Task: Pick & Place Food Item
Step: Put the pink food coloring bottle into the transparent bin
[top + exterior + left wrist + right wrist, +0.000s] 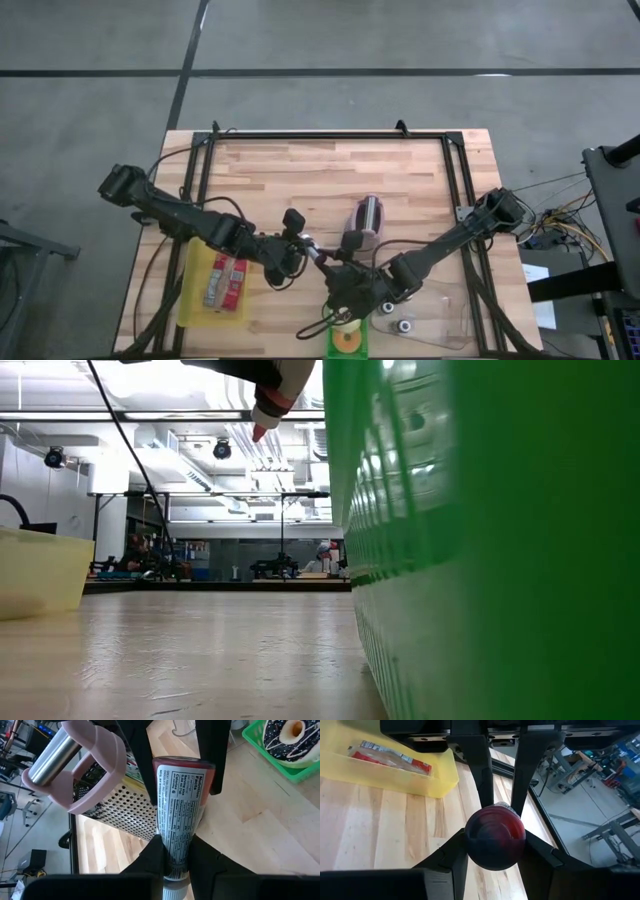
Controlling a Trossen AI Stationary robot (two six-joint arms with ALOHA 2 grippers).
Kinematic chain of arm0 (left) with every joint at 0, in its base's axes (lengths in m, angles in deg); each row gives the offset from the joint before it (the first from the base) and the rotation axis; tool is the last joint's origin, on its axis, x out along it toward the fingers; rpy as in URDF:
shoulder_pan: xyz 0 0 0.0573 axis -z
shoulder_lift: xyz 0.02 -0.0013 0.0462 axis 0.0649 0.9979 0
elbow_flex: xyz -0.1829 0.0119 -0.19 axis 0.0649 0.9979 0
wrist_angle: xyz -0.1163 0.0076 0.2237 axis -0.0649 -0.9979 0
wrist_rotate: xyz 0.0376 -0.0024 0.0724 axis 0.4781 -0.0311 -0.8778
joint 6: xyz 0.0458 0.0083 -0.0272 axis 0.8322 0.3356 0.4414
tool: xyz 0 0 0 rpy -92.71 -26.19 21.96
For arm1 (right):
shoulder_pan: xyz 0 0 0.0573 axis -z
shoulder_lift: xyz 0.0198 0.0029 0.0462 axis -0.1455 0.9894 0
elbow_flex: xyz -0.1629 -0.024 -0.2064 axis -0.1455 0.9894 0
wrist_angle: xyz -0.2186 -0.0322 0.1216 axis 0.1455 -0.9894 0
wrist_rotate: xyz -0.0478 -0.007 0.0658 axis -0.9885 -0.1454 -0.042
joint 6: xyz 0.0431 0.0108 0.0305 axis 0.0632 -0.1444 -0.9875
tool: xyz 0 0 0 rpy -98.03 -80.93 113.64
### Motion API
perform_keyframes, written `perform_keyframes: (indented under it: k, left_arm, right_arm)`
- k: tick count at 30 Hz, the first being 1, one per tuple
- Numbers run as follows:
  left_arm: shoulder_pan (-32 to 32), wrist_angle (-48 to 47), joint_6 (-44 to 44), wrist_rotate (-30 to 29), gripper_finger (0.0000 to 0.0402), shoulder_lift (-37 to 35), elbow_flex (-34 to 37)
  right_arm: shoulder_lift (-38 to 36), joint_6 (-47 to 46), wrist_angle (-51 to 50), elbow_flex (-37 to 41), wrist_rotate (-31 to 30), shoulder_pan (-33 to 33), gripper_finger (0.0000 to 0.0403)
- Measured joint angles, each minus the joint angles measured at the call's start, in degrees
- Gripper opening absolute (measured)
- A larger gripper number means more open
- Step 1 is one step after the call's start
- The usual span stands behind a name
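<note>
We see our left tool (175, 865) clamped on one tube (176, 810), held above the worktop (300, 175), and our right tool part open around its end. Just beyond sits a grater; farther, a green basket (348, 345) with a donut (292, 740).

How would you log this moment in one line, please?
left gripper: shut on tube | right gripper: part open around same tube | tube: held above table, near grater
</note>
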Motion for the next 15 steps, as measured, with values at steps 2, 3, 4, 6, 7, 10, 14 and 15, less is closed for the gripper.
perform_keyframes:
  k: [2,3,4,6,7,10,14,15]
  left_arm:
    - [0.0,0.0,0.1,0.0,0.0053,0.0,0.0]
    - [0.0,0.0,0.1,0.0,0.0053,0.0,0.0]
    - [0.0,0.0,0.2,0.0,0.0053,0.0,0.0]
    - [0.0,0.0,0.2,0.2,0.0053,0.0,0.0]
    - [0.0,0.0,0.2,0.2,0.0053,0.0,0.0]
    - [0.0,0.1,0.2,0.6,0.0053,0.0,0.0]
    - [0.0,0.7,0.2,2.1,0.0054,-0.3,0.0]
    - [0.0,0.7,0.2,2.7,0.0059,-0.4,0.0]
  right_arm:
    - [0.0,0.2,0.3,0.4,-0.5,0.0,0.0127]
    - [0.0,0.2,0.6,0.6,-0.5,0.0,0.0127]
    - [0.0,0.2,0.9,0.8,-0.6,0.0,0.0127]
    - [0.0,0.3,1.5,1.0,-0.7,0.0,0.0127]
    - [0.0,0.3,1.6,1.0,-0.7,0.0,0.0127]
    - [0.0,0.7,2.3,1.1,-1.0,0.0,0.0127]
    - [0.0,1.2,3.3,1.1,-2.0,0.0,0.0127]
    - [0.0,1.2,3.5,1.1,-2.0,0.0,0.0127]
